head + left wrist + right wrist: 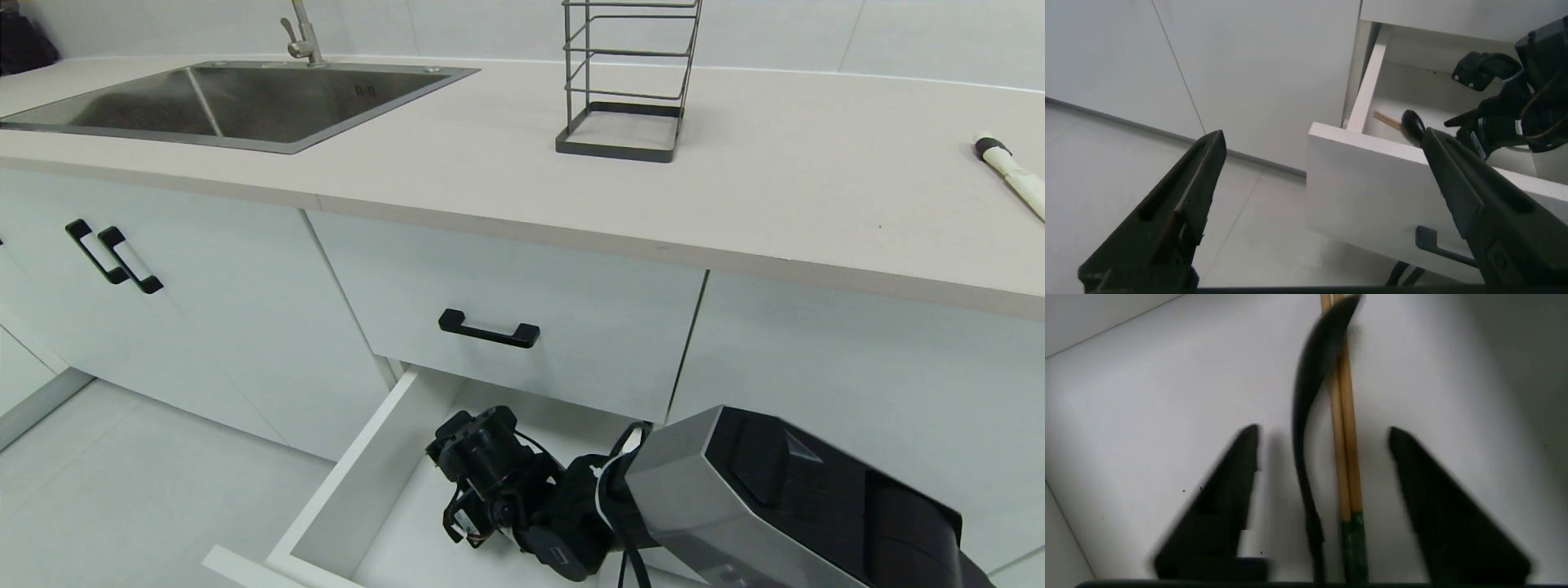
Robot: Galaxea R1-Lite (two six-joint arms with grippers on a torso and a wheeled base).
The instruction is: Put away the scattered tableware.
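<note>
In the head view we are looking at the right arm reaching in from the lower right into an open drawer [359, 469], with the right gripper [478, 494] hanging low over the white drawer floor. From this angle we are not making out its jaws. On the counter a wire rack [624, 90] is standing beside the sink [245, 102], and a pale utensil [1012, 173] with a dark band is lying well apart, near the right edge.

In the left wrist view the left gripper [1323, 204] is hovering outside the drawer, near its front panel, with its jaws spread wide and nothing between them. Past the panel we are seeing a black spoon [1413, 126] and the chopsticks [1386, 121] lying inside the drawer, with the right gripper above them.

In the right wrist view the right gripper's jaws are spread apart. The spoon [1310, 441] and the two chopsticks [1341, 433] are lying side by side on the drawer floor, running lengthwise through the gap between the fingers [1221, 514]. Neither finger is touching them.
</note>
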